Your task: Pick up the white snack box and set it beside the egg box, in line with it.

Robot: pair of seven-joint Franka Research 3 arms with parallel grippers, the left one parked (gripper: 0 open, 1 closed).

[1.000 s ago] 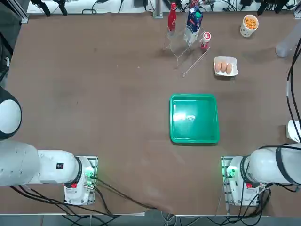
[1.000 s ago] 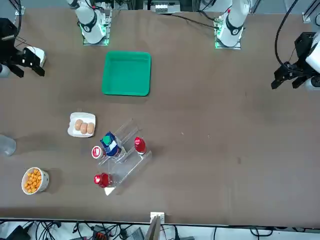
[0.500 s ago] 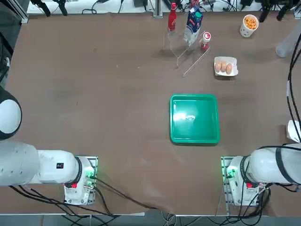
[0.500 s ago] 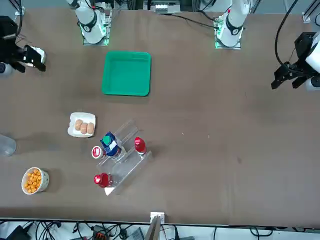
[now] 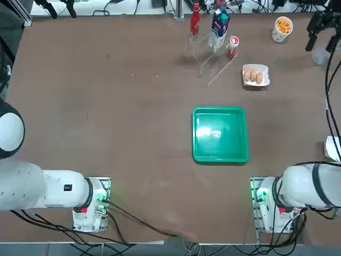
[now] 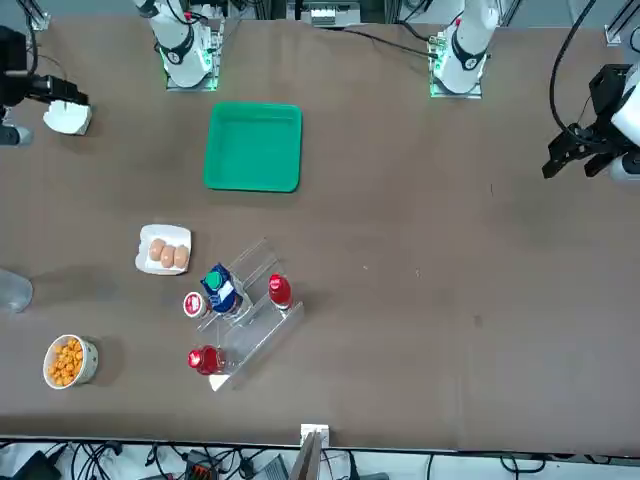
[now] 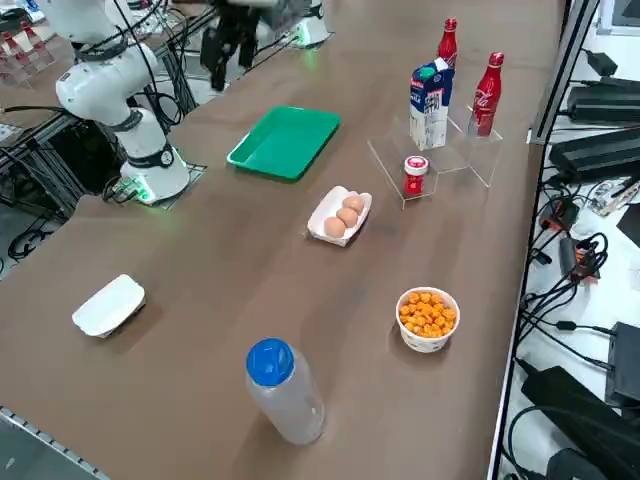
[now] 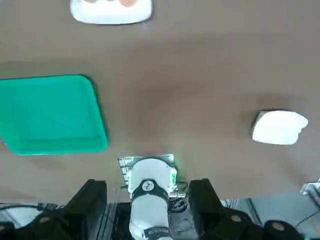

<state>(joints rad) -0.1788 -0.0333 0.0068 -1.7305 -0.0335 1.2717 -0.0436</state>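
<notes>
The right gripper (image 8: 147,192) hangs wide open, apparently empty, above the brown table; the smooth, rounded white snack box (image 7: 108,305) lies at the top view's three o'clock.

Green tray (image 5: 220,135): glossy, smooth plastic, strong highlight. Snack box (image 7: 109,305): smooth white, low sheen. Angled rack (image 7: 440,160): clear, glossy plastic. Bottle near the desk's (image 7: 215,330) right edge: translucent plastic (image 7: 287,391), blue cap. Desk top: smooth brown, faint soft sheen.
</notes>
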